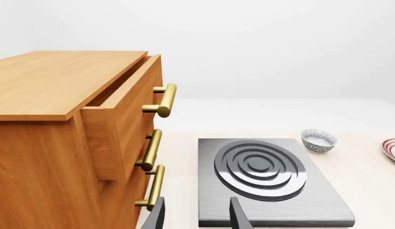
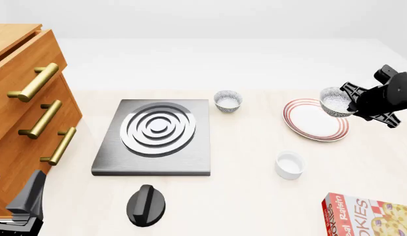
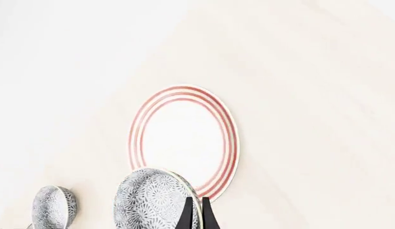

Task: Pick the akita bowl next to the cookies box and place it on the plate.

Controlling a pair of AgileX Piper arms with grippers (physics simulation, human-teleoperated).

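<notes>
Speckled grey-and-white akita bowl pinched in right jaws above plate; left jaws parted, empty.

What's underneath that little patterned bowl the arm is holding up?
The akita bowl in the right gripper hangs over the plate's edge. The plate's middle looks bare; the bowl hides part of its rim.

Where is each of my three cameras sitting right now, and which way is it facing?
Front view: fixed above the arms' side, looking down the table; right gripper holds the akita bowl over the plate; left gripper low beside the cabinet.
Left wrist view: behind the left gripper, facing cabinet, stove, second bowl.
Right wrist view: behind the right gripper, facing the plate, akita bowl held.
Shared: all three show the plate.
</notes>
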